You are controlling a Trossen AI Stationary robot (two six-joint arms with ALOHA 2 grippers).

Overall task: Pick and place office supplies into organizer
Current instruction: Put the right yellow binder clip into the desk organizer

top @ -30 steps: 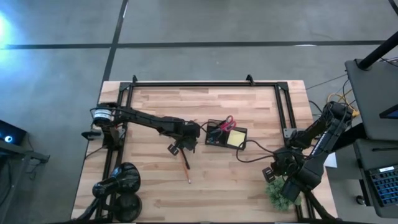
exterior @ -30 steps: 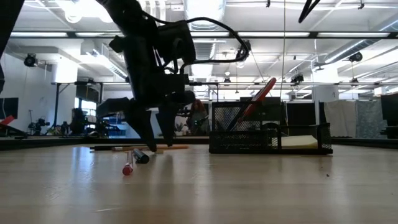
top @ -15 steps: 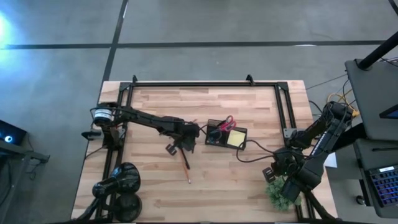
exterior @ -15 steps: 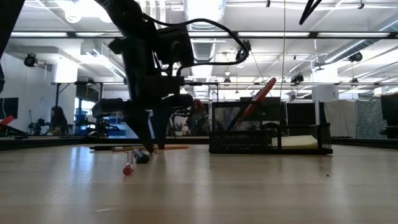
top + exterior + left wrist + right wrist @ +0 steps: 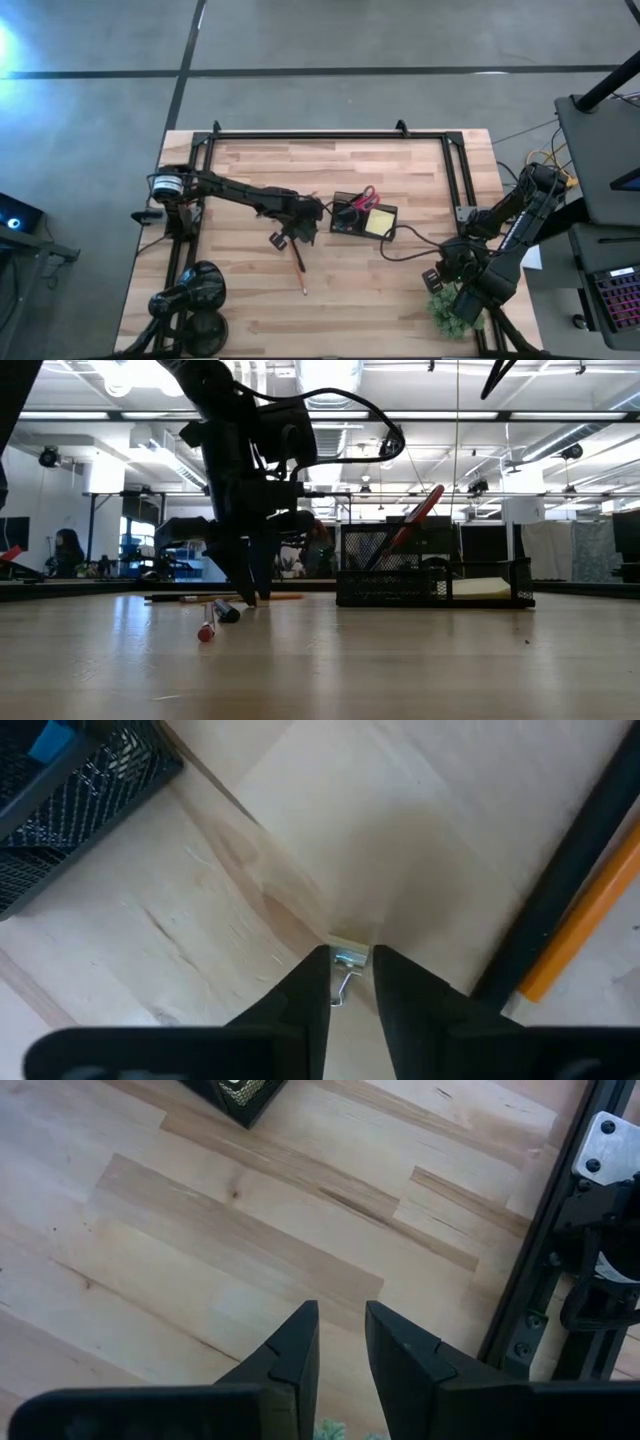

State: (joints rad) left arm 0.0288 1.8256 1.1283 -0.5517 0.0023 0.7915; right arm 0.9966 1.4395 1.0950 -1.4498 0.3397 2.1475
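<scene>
**Left gripper pinches a small clip down on the surface**

The left gripper [image 5: 348, 970] stands low over the wooden surface [image 5: 350, 300], its fingers nearly together and clamped on a small metal binder clip [image 5: 346, 963] that rests on the wood. Just beside the gripper lie a dark pen [image 5: 560, 890] and an orange pencil [image 5: 585, 925], side by side and touching. The organizer [image 5: 363, 214] sits near the gripper, off to the side opposite the pencils, with red-handled scissors [image 5: 364, 196] leaning out of one compartment and a yellowish note pad [image 5: 379, 222] lying in the other; a blue piece [image 5: 52, 740] shows inside its mesh wall. The right gripper [image 5: 340, 1342] waits well apart at the surface's edge, fingers slightly apart and holding nothing, beside a green plant ball [image 5: 443, 305].
</scene>
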